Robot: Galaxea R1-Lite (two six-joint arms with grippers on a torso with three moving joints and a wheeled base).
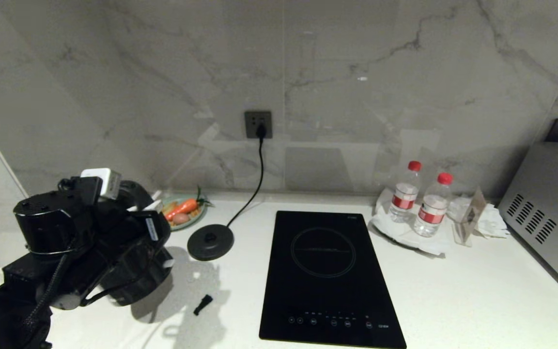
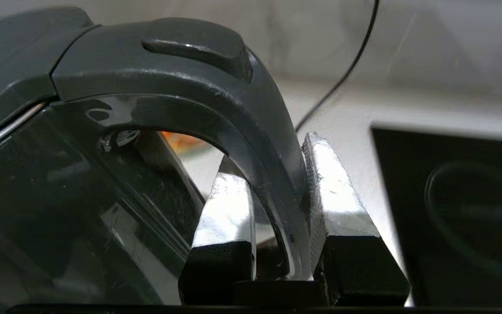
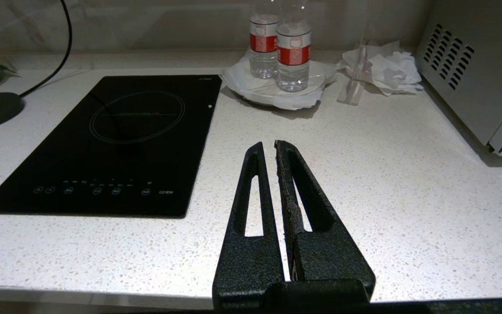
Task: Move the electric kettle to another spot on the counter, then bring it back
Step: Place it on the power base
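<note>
A: Kettle's whereabouts?

B: Off its round base, hanging at the far left of the surface, mostly hidden behind the left arm in the head view. Electric kettle filling the left wrist view: glossy black body, loop handle arching over.

A: Left gripper?

B: Left gripper clamped on the handle, one silver-taped finger inside the loop, the other outside, handle strap pinched between. Body lying to the left of the fingers in the left wrist view.

A: Long axis?

B: Hard to judge; seemingly near upright, lid end up at the handle's top.

A: Right side?

B: Right gripper parked low over the surface's front edge, right of the cooktop, fingers pressed together on nothing. Well apart from the kettle; left arm plainly the nearer.

A: Deciding relation for what follows?

B: Base lying rightward and toward the wall from the kettle, cord trailing up to the socket. Probably mid-carry; which leg of the trip, impossible to say. Bottles and small black bit out of the likely path.
</note>
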